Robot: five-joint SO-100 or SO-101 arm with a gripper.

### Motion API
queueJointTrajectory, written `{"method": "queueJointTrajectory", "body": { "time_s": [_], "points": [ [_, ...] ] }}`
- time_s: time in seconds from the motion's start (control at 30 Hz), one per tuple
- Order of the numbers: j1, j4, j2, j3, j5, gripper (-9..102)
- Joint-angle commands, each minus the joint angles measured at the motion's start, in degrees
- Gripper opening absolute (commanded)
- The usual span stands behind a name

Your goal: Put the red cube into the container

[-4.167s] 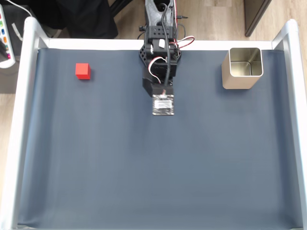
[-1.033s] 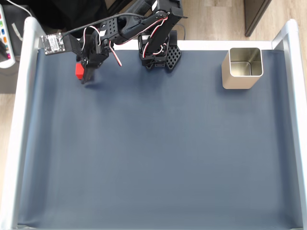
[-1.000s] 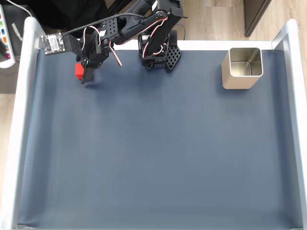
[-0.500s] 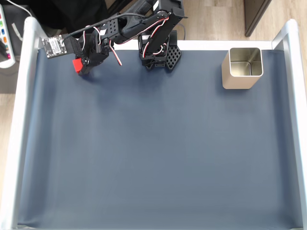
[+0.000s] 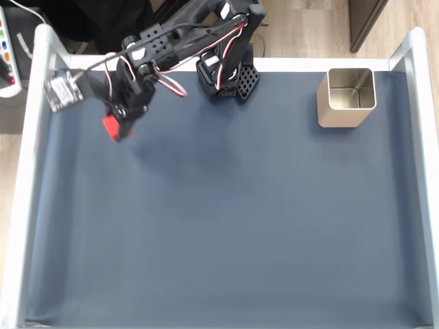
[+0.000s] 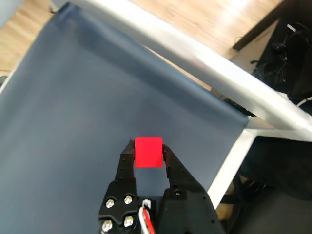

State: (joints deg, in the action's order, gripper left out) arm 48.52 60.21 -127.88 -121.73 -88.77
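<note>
A dark blue-grey mat (image 5: 226,219) covers the table, which has a pale frame (image 5: 31,178) along its left and right edges; wooden floor (image 5: 302,27) is visible at the top of the fixed view. In this view the gripper (image 5: 115,127) is in the upper left of the frame, and the container (image 5: 346,97) stands on the mat in the upper right, far from it. The wrist view shows more clearly that the two fingers (image 6: 126,165) are clenched on the red cube (image 6: 148,151), held above the mat near its corner.
</note>
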Motion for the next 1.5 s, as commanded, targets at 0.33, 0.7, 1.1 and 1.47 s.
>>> {"method": "queueJointTrajectory", "body": {
  "time_s": [0.33,0.7,1.1,1.47],
  "points": [
    [-49.1,14.9,-6.7,9.8,7.6,0],
    [-90.0,20.7,-2.3,19.0,18.5,0],
    [-118.2,22.7,11.4,27.3,23.6,0],
    [-129.7,22.7,14.5,27.0,24.0,0]
  ]
}}
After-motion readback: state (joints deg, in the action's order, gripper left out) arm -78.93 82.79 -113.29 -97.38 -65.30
